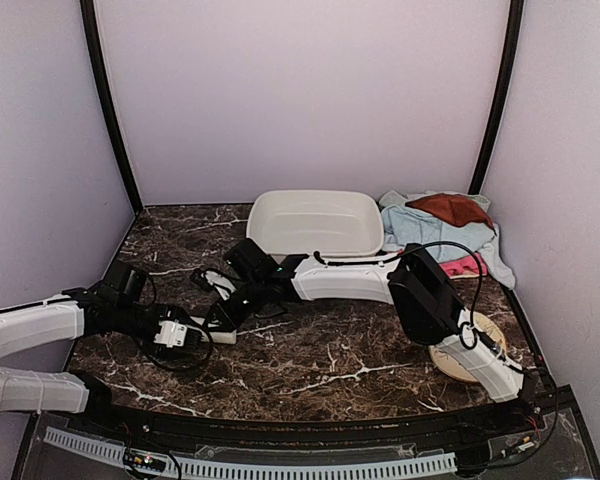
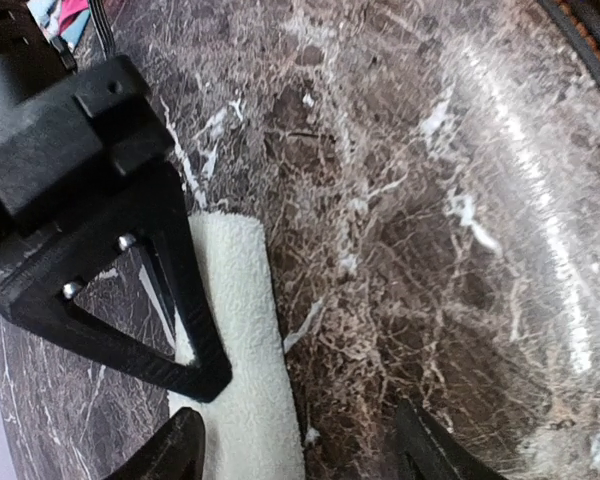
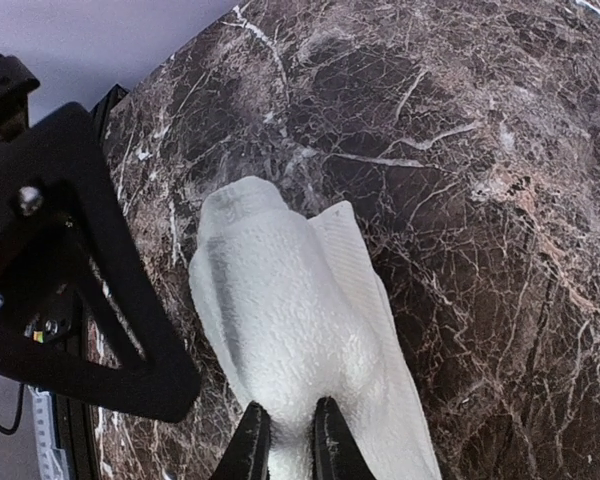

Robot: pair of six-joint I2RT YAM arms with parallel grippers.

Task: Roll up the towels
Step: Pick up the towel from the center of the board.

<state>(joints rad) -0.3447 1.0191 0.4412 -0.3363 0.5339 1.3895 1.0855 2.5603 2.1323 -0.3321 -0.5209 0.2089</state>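
The right gripper (image 3: 288,445) seemingly pinches the cream-white towel (image 3: 280,320) at its end.

Towel (image 3: 280,320): white terry cloth, soft, nubby.
Table (image 2: 430,200): dark veined marble-look top, glossy.
Basin (image 1: 315,222): white plastic, smooth, satin.

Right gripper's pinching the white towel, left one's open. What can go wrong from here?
1. The right gripper pinches the white towel at one end only; a loose flap lies beside the roll, so it may unwind when pulled.
2. The left gripper stands open around the towel, close beside the right one; the fingers could collide.
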